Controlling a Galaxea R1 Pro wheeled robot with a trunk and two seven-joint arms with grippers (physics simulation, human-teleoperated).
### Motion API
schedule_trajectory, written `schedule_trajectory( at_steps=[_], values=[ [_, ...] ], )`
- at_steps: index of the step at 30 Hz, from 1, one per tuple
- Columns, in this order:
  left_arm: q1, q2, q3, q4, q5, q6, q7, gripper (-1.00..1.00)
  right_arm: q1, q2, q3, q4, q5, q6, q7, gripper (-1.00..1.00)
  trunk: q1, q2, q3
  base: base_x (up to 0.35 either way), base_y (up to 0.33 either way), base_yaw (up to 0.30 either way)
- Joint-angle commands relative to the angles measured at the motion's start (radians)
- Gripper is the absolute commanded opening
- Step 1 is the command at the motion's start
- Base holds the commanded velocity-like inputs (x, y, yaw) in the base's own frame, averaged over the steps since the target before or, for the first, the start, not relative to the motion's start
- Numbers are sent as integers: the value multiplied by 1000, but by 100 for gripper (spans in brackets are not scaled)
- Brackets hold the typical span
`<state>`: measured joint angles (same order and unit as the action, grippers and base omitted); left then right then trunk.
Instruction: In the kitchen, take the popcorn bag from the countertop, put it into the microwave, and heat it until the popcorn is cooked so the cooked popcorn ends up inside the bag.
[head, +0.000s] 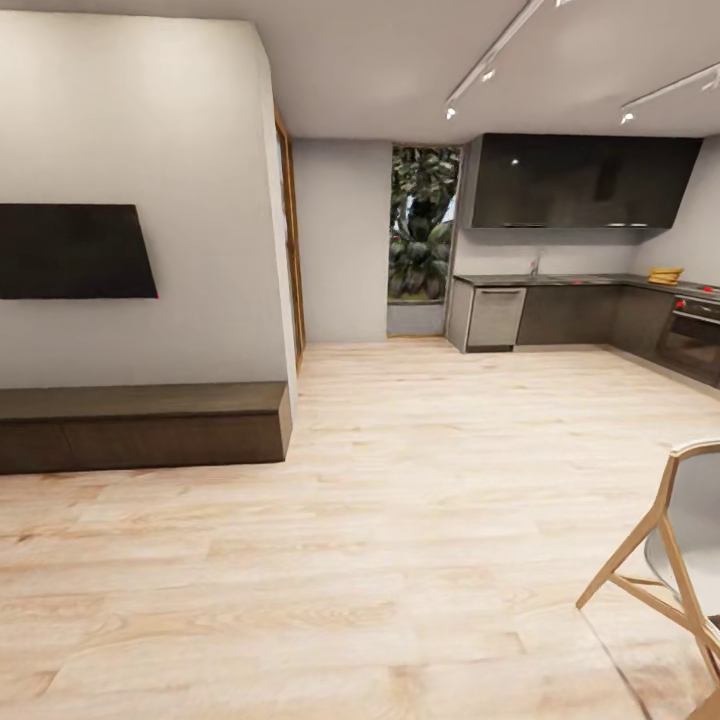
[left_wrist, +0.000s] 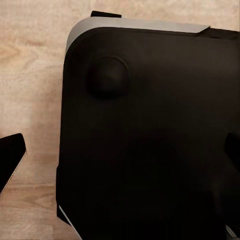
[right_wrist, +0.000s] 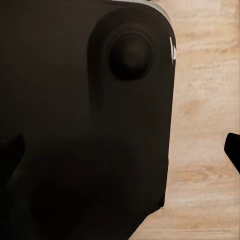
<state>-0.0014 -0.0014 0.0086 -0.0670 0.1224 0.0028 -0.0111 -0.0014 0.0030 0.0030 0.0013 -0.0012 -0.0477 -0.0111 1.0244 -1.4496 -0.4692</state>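
I stand on a wide pale wood floor (head: 420, 520), with a white wall and a black TV (head: 75, 252) to my left and the kitchen far off to the right. The countertop (head: 580, 281) runs there over dark cabinets, and a small tan-yellow thing on it is probably the popcorn bag (head: 665, 274). I should drive right and forward, passing wide of the near chair (head: 670, 560). Both wrist cameras look down at my dark base (left_wrist: 150, 140); whether my grippers are spread or closed I cannot tell.
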Motion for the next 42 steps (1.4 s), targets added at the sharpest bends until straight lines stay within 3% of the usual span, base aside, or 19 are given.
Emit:
schedule_trajectory(
  at_steps=[1,42],
  values=[
    [0,0,0,0,10,0,-1,100,0,0,0,0,-1,-3,-1,100,1,0,-1,322,82,0],
    [0,0,-1,1,11,3,-1,100,0,0,3,0,3,-4,-1,100,1,0,-1,324,46,0]
  ],
)
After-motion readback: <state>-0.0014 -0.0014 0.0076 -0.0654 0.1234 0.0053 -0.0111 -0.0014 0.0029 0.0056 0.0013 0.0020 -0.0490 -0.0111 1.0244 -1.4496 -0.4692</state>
